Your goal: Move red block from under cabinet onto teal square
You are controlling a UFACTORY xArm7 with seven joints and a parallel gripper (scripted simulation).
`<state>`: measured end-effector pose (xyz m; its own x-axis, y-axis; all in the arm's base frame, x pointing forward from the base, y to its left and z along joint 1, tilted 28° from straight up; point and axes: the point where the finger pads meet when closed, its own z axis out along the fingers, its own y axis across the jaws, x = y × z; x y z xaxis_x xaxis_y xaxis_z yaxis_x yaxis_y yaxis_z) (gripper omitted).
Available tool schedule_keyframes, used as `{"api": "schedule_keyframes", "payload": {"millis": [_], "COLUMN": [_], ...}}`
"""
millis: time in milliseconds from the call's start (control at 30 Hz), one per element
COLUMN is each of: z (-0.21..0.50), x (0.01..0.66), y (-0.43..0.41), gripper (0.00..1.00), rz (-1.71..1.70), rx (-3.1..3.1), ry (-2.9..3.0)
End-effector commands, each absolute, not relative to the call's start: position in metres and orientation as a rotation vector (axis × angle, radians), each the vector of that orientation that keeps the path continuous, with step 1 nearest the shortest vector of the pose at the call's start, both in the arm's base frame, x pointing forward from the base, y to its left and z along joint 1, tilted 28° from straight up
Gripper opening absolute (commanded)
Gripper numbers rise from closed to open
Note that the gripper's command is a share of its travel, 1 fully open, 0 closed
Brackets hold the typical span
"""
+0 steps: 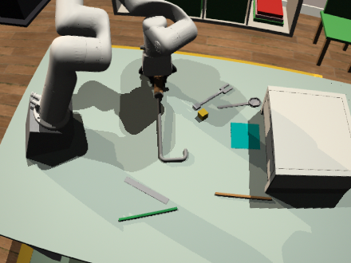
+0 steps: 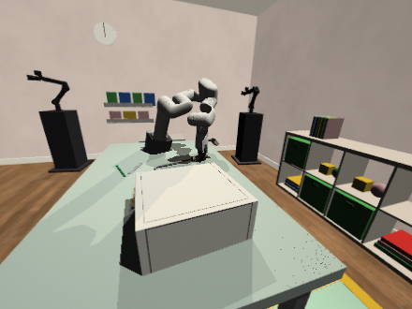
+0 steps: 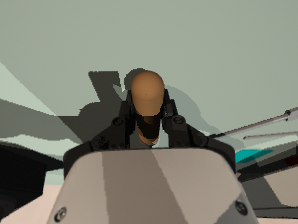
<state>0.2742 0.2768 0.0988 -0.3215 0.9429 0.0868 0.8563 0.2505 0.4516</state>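
The gripper [image 1: 159,92] clenched the hook's [image 1: 160,131] wooden handle, its shaft running toward the table's near edge, the cabinet [image 1: 307,135] far rightward.

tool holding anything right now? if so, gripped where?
Yes. The tool is shut on the grey hook rod, gripping it at its brown handle end; the curved hook end points away from the arm over the table.

Top cam looks down, ext cam faces arm [image 2: 169,117] over cabinet [image 2: 192,215], wrist cam close; all share table [image 1: 239,239]
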Motion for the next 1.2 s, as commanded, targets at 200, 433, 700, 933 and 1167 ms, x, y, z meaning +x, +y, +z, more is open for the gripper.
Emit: {"api": "schedule_keyframes", "payload": {"millis": [200, 433, 700, 933, 1167], "z": [0.099, 0.098, 0.096, 0.095, 0.094], "x": [0.277, 0.280, 0.284, 0.288, 0.293], "y": [0.269, 0.258, 0.246, 0.234, 0.219], "gripper": [0.00, 0.00, 0.00, 0.00, 0.00], "rz": [0.628, 0.618, 0.606, 0.594, 0.578], "rx": [1.642, 1.578, 1.502, 1.428, 1.331], "ry": [2.345, 2.378, 2.414, 2.448, 2.488]}}
